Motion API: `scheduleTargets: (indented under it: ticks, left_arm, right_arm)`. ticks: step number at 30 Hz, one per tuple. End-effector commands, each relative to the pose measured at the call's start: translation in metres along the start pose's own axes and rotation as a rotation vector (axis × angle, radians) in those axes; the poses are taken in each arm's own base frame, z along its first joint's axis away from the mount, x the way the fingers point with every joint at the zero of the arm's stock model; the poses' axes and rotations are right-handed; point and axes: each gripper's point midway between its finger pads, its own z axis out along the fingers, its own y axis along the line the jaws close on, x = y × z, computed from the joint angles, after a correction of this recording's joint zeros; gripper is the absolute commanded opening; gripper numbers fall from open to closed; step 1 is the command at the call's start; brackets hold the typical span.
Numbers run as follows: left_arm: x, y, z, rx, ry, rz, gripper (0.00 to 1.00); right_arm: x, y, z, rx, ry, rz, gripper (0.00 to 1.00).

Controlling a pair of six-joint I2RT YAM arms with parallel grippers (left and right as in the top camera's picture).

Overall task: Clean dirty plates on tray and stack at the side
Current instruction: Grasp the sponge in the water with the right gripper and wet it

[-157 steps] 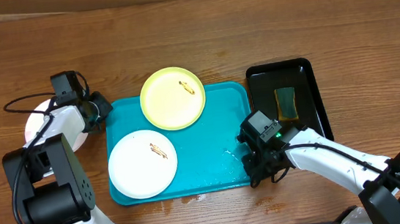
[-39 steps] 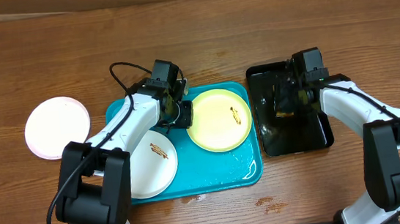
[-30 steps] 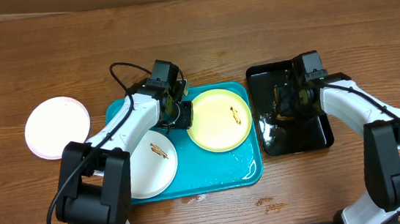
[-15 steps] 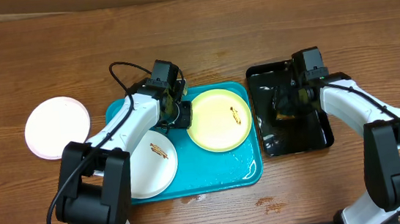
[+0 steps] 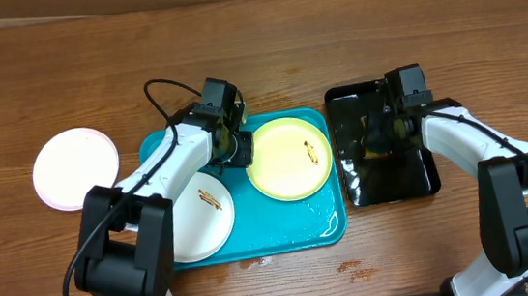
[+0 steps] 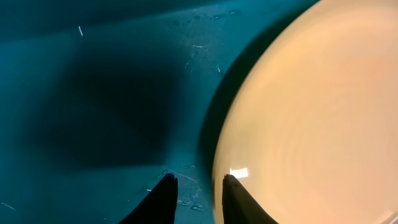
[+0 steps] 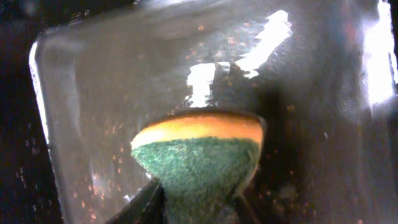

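The pale yellow-green plate (image 5: 289, 160) with a dark smear lies at the right end of the turquoise tray (image 5: 291, 228). My left gripper (image 5: 243, 150) is partly open at its left rim. In the left wrist view one finger lies over the plate (image 6: 311, 112) and the other over the tray floor (image 6: 93, 93), with the gripper (image 6: 198, 182) astride the rim. A smeared white plate (image 5: 198, 217) sits at the tray's front left. Another white plate (image 5: 75, 168) rests on the table left of the tray. My right gripper (image 5: 379, 135) is shut on a green-and-yellow sponge (image 7: 199, 155) in the black tray (image 5: 393, 179).
The glossy black tray (image 7: 93, 93) is wet and stands just right of the turquoise tray. A small wet patch (image 5: 359, 273) marks the wood near the front edge. Bare wooden table runs along the back.
Over five seconds the yellow-green plate slid right across the tray under my left gripper. My right arm went to the black tray, and its jaws came to the sponge.
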Motion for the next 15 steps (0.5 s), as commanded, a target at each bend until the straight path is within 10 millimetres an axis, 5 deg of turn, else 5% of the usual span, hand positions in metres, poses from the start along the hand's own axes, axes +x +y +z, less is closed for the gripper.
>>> scheduleTargets:
  ticks: [1,7,15]
  left_arm:
    - [0.005,0.004,0.011,-0.026,0.027,0.0,0.25]
    - [0.005,0.004,0.011,-0.026,0.027,0.001,0.25]
    - [0.008,0.006,0.017,-0.03,0.042,-0.002,0.22]
  right_arm:
    - [-0.02,0.006,-0.006,-0.012,-0.041,-0.008,0.17]
    - [-0.024,0.008,-0.006,-0.021,-0.058,-0.01,0.51]
    - [-0.008,0.003,-0.003,-0.005,-0.01,-0.005,0.56]
